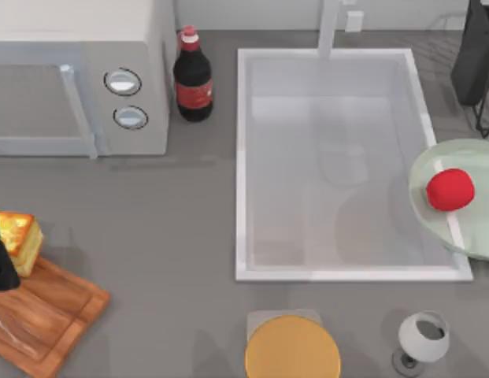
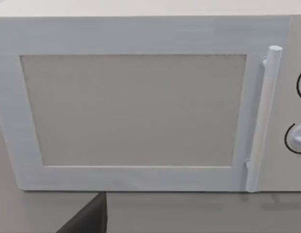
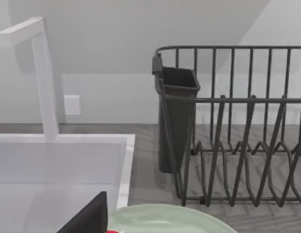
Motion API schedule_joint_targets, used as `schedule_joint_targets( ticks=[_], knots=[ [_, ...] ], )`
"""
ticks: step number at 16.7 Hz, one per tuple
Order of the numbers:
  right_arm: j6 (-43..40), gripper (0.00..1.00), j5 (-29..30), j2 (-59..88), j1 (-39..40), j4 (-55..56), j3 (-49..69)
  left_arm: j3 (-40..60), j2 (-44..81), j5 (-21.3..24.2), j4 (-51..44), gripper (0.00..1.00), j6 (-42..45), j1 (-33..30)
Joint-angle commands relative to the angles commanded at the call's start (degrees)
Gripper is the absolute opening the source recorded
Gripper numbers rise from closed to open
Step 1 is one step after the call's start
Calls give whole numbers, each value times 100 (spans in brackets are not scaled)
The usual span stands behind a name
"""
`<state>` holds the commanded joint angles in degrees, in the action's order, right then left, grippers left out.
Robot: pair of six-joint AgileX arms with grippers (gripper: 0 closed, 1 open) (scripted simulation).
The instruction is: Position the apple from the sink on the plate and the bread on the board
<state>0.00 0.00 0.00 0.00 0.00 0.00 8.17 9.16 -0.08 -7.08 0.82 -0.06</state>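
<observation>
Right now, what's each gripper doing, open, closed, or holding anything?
Left gripper: by the bread at the board's edge; cannot be told.
Right gripper: cannot be told.
</observation>
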Motion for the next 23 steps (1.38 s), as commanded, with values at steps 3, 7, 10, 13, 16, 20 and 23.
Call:
schedule_joint_targets(
  ticks=[3, 7, 10, 13, 16, 20, 23],
  knots=[
    [0, 100, 0, 0, 0, 0, 0, 959, 1247, -10, -832, 100, 96, -6],
    [0, 100, 0, 0, 0, 0, 0, 2502, 3438, -25, -2177, 100, 251, -17],
    [0, 100, 0, 0, 0, 0, 0, 3707, 5210, -37, -3226, 100, 371, -25],
    [0, 100, 0, 0, 0, 0, 0, 4818, 6863, -48, -4188, 100, 482, -32],
    [0, 100, 0, 0, 0, 0, 0, 5712, 8179, -57, -4962, 100, 571, -38],
    [0, 100, 0, 0, 0, 0, 0, 6407, 9122, -65, -5557, 100, 640, -43],
    [0, 100, 0, 0, 0, 0, 0, 6492, 9229, -66, -5625, 100, 649, -44]
  ],
)
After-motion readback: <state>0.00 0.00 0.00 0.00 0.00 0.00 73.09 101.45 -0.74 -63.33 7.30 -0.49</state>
